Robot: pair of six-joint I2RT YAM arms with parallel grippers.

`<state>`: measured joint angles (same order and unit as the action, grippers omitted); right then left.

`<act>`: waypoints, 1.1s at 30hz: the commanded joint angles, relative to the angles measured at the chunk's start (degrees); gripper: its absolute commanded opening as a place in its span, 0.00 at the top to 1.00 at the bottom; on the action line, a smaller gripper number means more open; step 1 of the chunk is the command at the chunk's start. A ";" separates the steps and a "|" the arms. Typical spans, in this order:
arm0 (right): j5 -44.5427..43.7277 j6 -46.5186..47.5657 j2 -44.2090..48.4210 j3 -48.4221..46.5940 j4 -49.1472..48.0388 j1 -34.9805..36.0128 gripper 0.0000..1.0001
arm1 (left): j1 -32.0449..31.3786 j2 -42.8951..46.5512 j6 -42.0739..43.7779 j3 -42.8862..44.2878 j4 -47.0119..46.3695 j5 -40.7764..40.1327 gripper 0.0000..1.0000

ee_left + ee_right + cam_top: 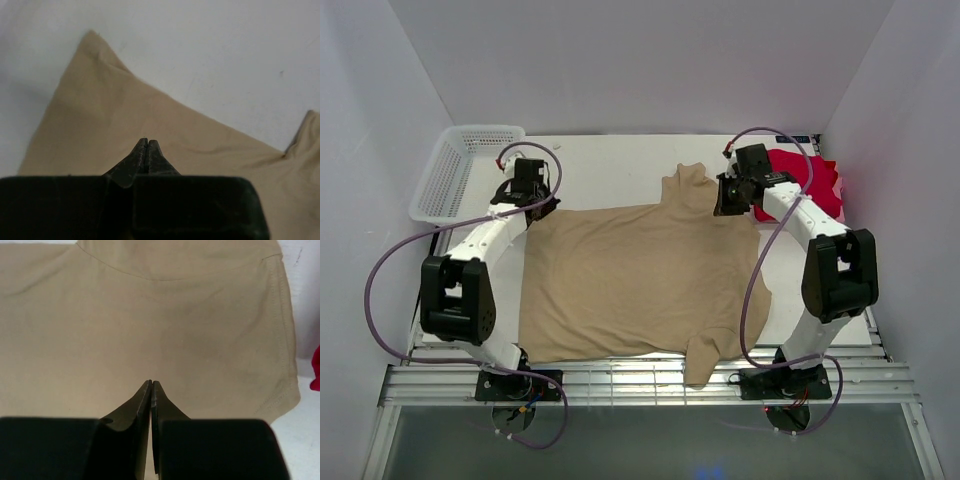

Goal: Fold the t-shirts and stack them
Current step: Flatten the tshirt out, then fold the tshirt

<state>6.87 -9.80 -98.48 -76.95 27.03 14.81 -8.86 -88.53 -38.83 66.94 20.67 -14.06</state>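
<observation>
A tan t-shirt [640,280] lies spread flat across the middle of the table, one sleeve at the far side and the other hanging over the near edge. A red t-shirt [812,176] lies folded at the back right. My left gripper [542,208] hovers over the tan shirt's far-left corner, shut with nothing visibly pinched. In the left wrist view its tips [147,140] meet above the cloth [110,110]. My right gripper [728,204] is by the far sleeve, also shut. Its closed tips [151,383] sit over tan cloth [150,310], with a sliver of red [316,371] at the right.
A white mesh basket [455,170] stands at the back left corner. White walls enclose the table on three sides. A slatted metal rail [620,380] runs along the near edge, where both arm bases are bolted.
</observation>
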 commanded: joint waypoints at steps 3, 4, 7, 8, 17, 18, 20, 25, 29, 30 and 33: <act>4.11 -2.24 -7.32 -2.58 1.80 0.13 0.92 | -0.10 -7.26 -1.60 1.26 6.58 4.83 1.00; 4.98 -2.33 -8.39 -3.03 1.63 0.13 0.92 | -0.10 -8.14 -1.69 1.44 6.58 5.45 1.00; 6.30 -2.59 -12.87 -6.18 1.63 0.13 0.92 | -0.10 -11.74 -1.51 2.76 6.49 5.89 1.00; 6.57 -2.59 -14.27 -7.50 2.06 0.13 0.92 | -0.10 -12.71 -1.43 3.11 6.49 6.41 1.00; 6.05 -2.50 -29.75 -23.50 9.89 0.22 0.92 | -0.01 -21.76 -0.81 8.20 6.93 6.60 1.00; 5.78 -2.59 -31.41 -24.38 10.24 0.13 0.92 | 0.07 -22.64 -0.81 8.73 7.19 6.25 1.00; 5.08 -2.59 -33.09 -27.45 11.55 0.13 0.92 | 0.60 -25.19 -1.25 10.74 8.16 6.24 1.00; 2.88 -2.76 -39.06 -35.01 13.75 0.05 0.92 | 2.27 -29.76 -2.30 15.06 9.30 6.25 1.00; 3.14 -3.38 -43.55 -42.48 14.72 -0.39 0.92 | 3.41 -34.68 -2.30 22.25 11.14 6.51 1.00; 3.23 -3.64 -45.29 -44.15 14.98 -0.66 0.92 | 3.59 -37.13 -2.22 26.10 12.28 6.51 1.00; 3.50 -4.26 -47.76 -49.25 13.07 -1.27 0.92 | 4.03 -41.53 -1.60 31.57 13.08 6.86 1.00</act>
<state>13.19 -13.63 -141.64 -123.00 40.66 14.52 -5.65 -125.56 -40.93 95.07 31.07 -6.94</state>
